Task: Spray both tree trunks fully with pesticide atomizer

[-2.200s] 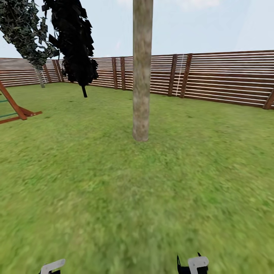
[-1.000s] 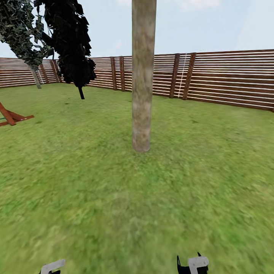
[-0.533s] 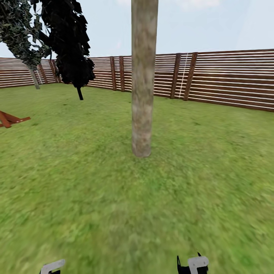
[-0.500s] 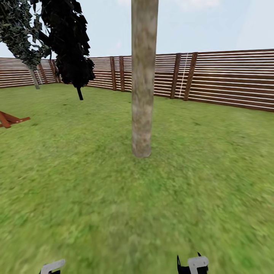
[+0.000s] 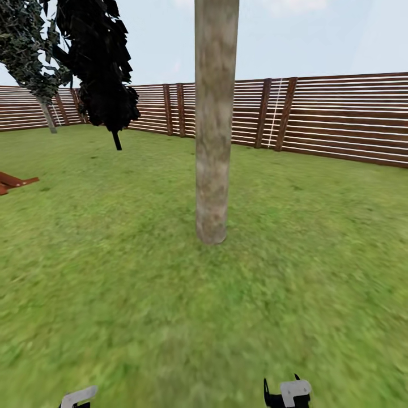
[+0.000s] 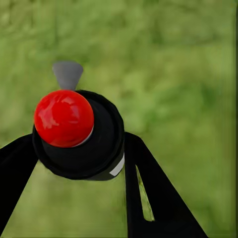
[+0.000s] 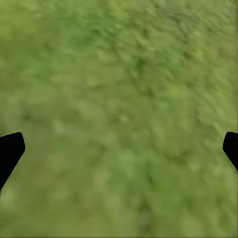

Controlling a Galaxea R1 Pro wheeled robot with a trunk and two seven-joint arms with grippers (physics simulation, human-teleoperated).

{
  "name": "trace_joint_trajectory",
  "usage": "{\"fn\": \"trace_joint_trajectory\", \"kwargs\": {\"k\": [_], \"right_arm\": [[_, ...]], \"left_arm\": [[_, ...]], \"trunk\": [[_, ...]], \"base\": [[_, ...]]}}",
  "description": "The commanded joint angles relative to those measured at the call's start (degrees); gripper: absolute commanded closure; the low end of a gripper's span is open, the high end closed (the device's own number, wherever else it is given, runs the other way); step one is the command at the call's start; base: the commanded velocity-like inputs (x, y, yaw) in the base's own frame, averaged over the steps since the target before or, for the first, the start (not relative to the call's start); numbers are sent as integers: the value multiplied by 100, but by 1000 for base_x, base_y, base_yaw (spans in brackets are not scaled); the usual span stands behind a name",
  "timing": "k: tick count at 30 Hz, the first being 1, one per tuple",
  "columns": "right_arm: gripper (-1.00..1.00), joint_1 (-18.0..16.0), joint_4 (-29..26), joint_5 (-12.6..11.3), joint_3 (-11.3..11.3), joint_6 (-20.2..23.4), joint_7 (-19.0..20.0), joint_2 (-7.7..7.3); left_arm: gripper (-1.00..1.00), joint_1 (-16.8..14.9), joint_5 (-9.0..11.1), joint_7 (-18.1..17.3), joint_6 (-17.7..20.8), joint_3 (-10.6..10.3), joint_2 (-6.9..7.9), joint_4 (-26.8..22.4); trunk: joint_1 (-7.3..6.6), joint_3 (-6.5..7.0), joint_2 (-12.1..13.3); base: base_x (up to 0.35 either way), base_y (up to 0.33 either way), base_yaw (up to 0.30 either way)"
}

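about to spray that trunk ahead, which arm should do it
Left. Its gripper is shut on the sprayer, red cap and grey nozzle showing. The right gripper is open over grass, holding nothing. The trunk stands straight ahead.

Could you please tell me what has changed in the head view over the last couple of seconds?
The whole view has shifted: the robot has rolled closer to the tree trunk, whose base now sits lower and looks wider. The red wooden frame has slid almost out at the left edge. That is camera motion, not the things moving. The left claw stays shut on the pesticide atomizer; the right claw stays open over grass.
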Motion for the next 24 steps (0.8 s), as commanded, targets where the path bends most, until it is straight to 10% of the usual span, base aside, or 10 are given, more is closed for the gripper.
{"fn": "trace_joint_trajectory", "kwargs": {"k": [1,24], "right_arm": [[-100,0,-3,-13,-11,-3,3,-5],[-100,0,27,-18,4,-5,5,108]], "left_arm": [[100,0,0,-1,1,-1,0,2],[100,0,-44,-54,2,-5,-10,4]], "trunk": [[0,0,0],[0,24,0]], "base": [[339,0,0],[323,-41,-87]]}}
